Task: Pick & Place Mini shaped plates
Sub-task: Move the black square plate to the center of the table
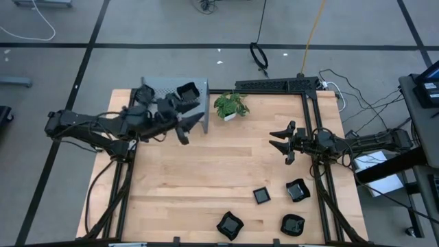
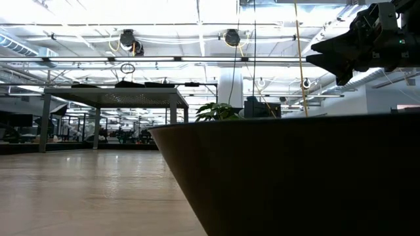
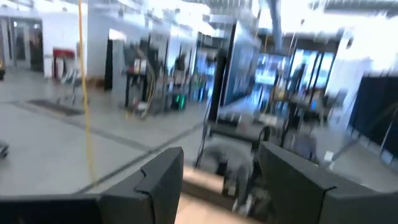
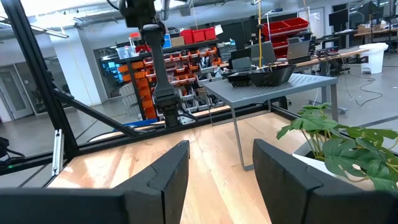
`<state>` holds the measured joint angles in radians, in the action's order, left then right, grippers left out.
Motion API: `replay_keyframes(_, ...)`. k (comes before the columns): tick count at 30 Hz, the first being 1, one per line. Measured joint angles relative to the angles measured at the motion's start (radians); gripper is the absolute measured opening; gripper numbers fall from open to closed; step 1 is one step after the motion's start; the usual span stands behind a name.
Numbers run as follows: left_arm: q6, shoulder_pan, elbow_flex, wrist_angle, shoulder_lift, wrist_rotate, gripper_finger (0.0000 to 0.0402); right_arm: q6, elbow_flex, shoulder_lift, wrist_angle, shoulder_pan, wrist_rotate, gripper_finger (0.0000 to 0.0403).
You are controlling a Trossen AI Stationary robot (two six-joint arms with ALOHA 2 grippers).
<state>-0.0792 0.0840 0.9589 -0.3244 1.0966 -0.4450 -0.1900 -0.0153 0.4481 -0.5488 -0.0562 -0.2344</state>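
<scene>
Overhead, we see the table (image 1: 206,171) with a grey shelf (image 1: 164,89) holding black plates (image 1: 186,91); four mini plates (image 1: 261,196) lie near the front edge. Left claw (image 1: 184,129) and right claw (image 1: 280,142) both stand part open, empty.

On the table (image 1: 206,165) we see a small raised shelf (image 1: 164,88) at the far edge, left of the middle, and separate plates (image 1: 188,91) sit spread across it. The potted plant (image 1: 230,105) stands just to the right of the shelf. Four mini plates lie at the near right: one (image 1: 261,195) beside another (image 1: 297,190), and two (image 1: 230,225) (image 1: 293,224) nearer the front edge. The left gripper (image 1: 184,128) hangs before the shelf; the right gripper (image 1: 280,140) is behind the loose plates.
</scene>
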Motion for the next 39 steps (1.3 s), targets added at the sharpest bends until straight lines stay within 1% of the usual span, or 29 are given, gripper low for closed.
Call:
replay_keyframes(3, -0.012, 0.013, 0.0, -0.075, 0.0, 0.001, 0.0214, 0.0, 0.0, 0.0, -0.005, 0.0, 0.0, 0.0164)
replay_keyframes(5, -0.023, 0.023, 0.0, -0.096, 0.0, 0.001, 0.0214, -0.024, 0.0, 0.0, -0.015, 0.0, 0.001, 0.0164)
replay_keyframes(10, -0.109, 0.045, 0.0, -0.097, 0.0, 0.001, 0.0214, -0.211, 0.0, 0.0, -0.081, 0.0, 0.001, 0.0164)
replay_keyframes(15, -0.167, 0.068, 0.0, -0.097, 0.001, 0.001, 0.0214, -0.284, 0.0, 0.0, -0.147, 0.0, 0.001, 0.0164)
replay_keyframes(31, -0.165, 0.129, 0.0, -0.096, 0.001, 0.001, 0.0214, -0.661, 0.0, 0.0, -0.327, 0.0, 0.001, 0.0164)
replay_keyframes(39, -0.164, 0.141, 0.0, -0.096, 0.001, 0.001, 0.0214, -0.735, 0.0, 0.0, -0.33, 0.0, 0.0, 0.0164)
